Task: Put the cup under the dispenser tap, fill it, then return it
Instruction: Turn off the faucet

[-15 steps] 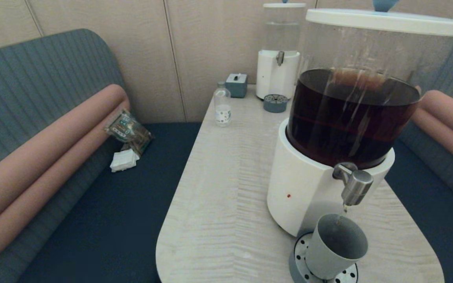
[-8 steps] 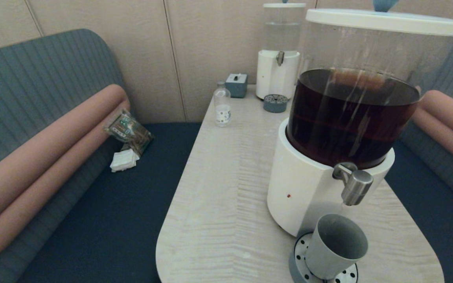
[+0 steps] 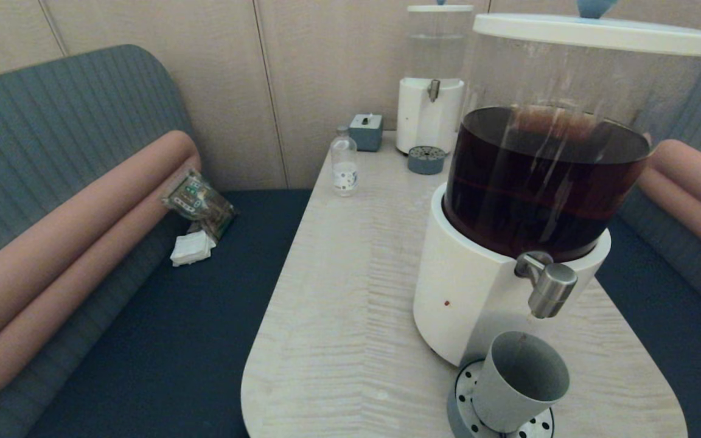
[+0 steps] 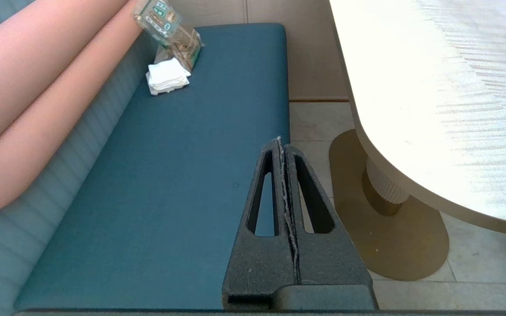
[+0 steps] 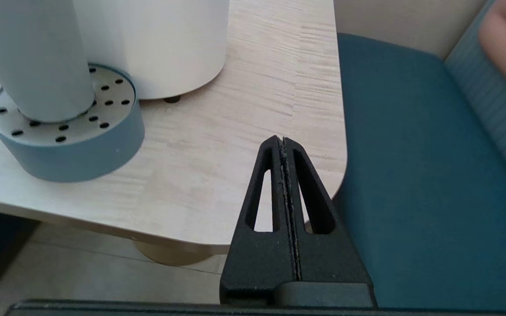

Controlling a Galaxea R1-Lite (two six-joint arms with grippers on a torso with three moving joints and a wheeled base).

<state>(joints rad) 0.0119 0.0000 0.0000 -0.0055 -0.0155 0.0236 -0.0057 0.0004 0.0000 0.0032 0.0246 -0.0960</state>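
The grey-green cup (image 3: pixel 518 383) stands upright on the round perforated drip tray (image 3: pixel 463 401), right below the brushed-steel dispenser tap (image 3: pixel 550 289) of the big white-based dispenser (image 3: pixel 472 292) holding dark brown liquid. The right wrist view shows the cup (image 5: pixel 33 57) on the drip tray (image 5: pixel 73 145). My right gripper (image 5: pixel 283 140) is shut and empty, low by the table's near right corner, apart from the cup. My left gripper (image 4: pixel 280 141) is shut and empty, down beside the table over the blue bench seat (image 4: pixel 169 184). Neither gripper shows in the head view.
A smaller clear-liquid dispenser (image 3: pixel 431 85) with its own drip tray (image 3: pixel 426 160), a small clear bottle (image 3: pixel 344 162) and a grey box (image 3: pixel 366 131) stand at the table's far end. A packet (image 3: pixel 197 201) and white napkins (image 3: pixel 192 248) lie on the left bench.
A thin drip fell from the tap toward the cup a second ago; none is visible now. Cup and dispenser have not moved.
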